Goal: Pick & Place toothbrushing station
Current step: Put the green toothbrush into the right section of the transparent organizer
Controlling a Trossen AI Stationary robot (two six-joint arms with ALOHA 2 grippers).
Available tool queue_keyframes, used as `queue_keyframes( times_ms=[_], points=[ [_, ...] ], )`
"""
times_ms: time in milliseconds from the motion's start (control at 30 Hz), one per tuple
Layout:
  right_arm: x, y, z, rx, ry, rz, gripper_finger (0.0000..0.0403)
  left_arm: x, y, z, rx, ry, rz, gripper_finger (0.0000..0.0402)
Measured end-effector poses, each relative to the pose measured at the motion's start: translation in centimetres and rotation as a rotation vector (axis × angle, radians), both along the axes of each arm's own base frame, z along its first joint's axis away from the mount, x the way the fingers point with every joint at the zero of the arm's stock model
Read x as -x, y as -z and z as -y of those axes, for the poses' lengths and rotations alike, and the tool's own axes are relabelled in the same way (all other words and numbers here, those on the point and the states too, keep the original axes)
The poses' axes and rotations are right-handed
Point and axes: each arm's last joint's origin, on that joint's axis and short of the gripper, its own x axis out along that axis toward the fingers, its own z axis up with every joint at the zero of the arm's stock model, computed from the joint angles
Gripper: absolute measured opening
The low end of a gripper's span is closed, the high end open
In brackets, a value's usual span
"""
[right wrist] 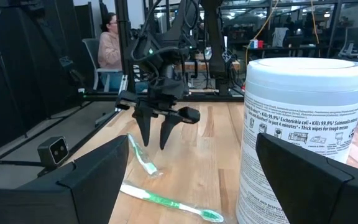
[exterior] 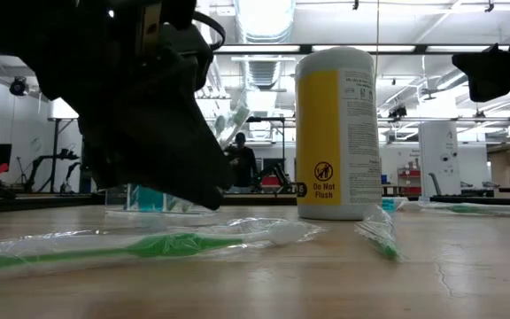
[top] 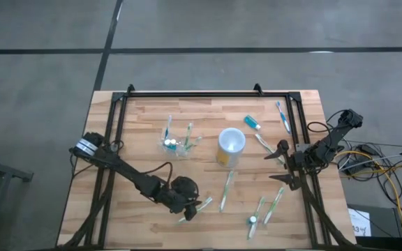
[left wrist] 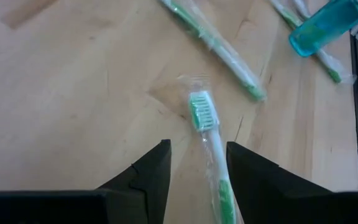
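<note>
The toothbrushing station point(top: 176, 144) is a clear holder with a few toothbrushes standing in it, on the table's far left part. It also shows behind my left gripper in the low view point(exterior: 144, 199). My left gripper point(top: 195, 203) is open, low over a wrapped green toothbrush point(left wrist: 202, 115) near the table's near edge. Its fingers stand on either side of the handle point(left wrist: 221, 186). My right gripper point(top: 283, 165) is open and empty at the table's right side, clear of the table. My left gripper comes at the wrapped toothbrush from above with its fingers along either side of the handle point(left wrist: 224, 193). One finger point(left wrist: 247, 177) is right beside the wrapper; I cannot tell whether it touches. The toothbrush lies flat on the table.
A yellow wipes canister with a white lid point(top: 230, 146) stands at the table's middle. Several wrapped toothbrushes lie around it point(top: 227, 189) point(top: 274, 203) point(top: 283, 115), and a blue tube point(top: 252, 123) lies far right. A black frame point(top: 187, 95) runs along the table's far edge. A person point(right wrist: 110, 46) sits beyond the table.
</note>
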Motion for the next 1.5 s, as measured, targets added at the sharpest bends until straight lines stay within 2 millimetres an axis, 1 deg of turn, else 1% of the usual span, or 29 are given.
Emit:
queue_keyframes(
  times_ms=[167,333,433,767,1000,1133,1367,1500],
  points=[
    [0.0,0.0,0.0,0.0,0.0,0.0,0.0349,0.0,0.3,0.3,0.072,0.053,-0.038,0.0158],
    [0.0,0.0,0.0,0.0,0.0,0.0,0.0347,0.2,0.4,0.7,0.117,0.198,-0.087,0.0158],
    [0.0,0.0,0.0,0.0,0.0,0.0,0.0345,0.5,0.6,0.8,0.1,0.259,-0.116,0.0158],
    [0.0,0.0,0.0,0.0,0.0,0.0,0.0348,1.1,1.0,1.0,0.051,0.293,-0.177,0.0157],
    [0.0,0.0,0.0,0.0,0.0,0.0,0.0347,1.2,1.0,1.0,0.068,0.279,-0.189,0.0154],
    [0.0,0.0,0.0,0.0,0.0,0.0,0.035,1.2,1.1,1.0,0.071,0.275,-0.196,0.0128],
    [0.0,0.0,0.0,0.0,0.0,0.0,0.0345,1.5,1.1,0.8,0.06,0.274,-0.224,0.0044],
    [0.0,0.0,0.0,0.0,0.0,0.0,0.0349,1.8,1.1,0.7,0.067,0.282,-0.261,0.0021]
  ],
)
